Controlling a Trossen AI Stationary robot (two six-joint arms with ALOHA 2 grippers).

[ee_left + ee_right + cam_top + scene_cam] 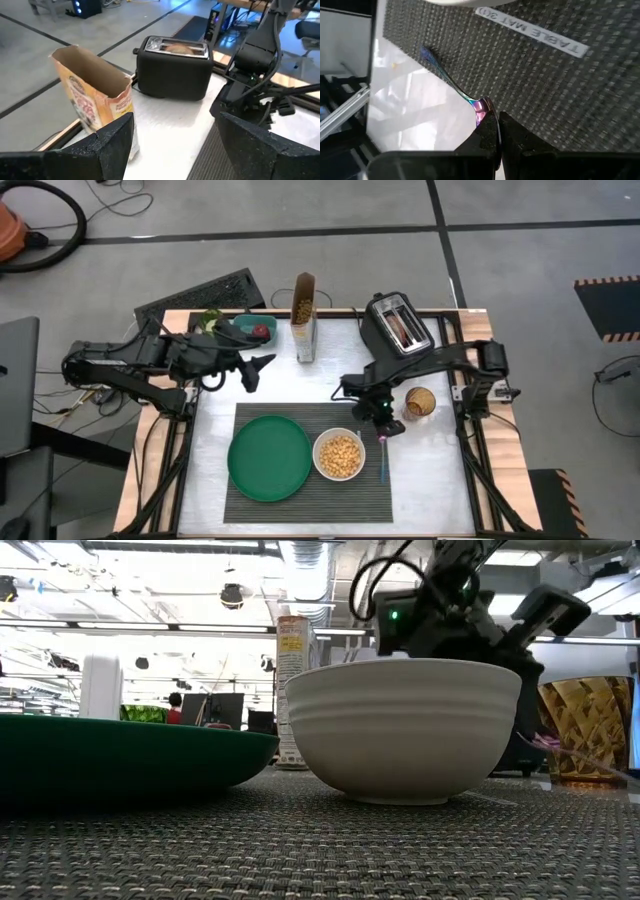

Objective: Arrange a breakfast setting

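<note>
The dark ribbed placemat (305,505) lies at the table's middle. On it rest the green plate (270,458) and the white bowl (339,455), which is full of cereal. The blue-and-pink spoon (383,462) lies along the mat's right edge. My right gripper (385,428) is low over the spoon's far end and shut on it. My left gripper (254,372) hovers open and empty over the table's left part. The red apple (261,331) sits in the teal container (243,327). The pale bagel (175,48) sits in the toaster's slot. My right gripper pinches the spoon's broad pink end (481,106) between its two fingertips, coming down from above and from the far side. The slim blue handle (432,60) runs away from the fingers along the mat's edge (415,47). Whether it rests there I cannot tell.
A black toaster (400,323) stands at the far right, and an open cereal box (304,315) at the far middle. An amber glass (420,402) stands right of my right gripper. A dark tray (200,292) lies beyond the far left corner.
</note>
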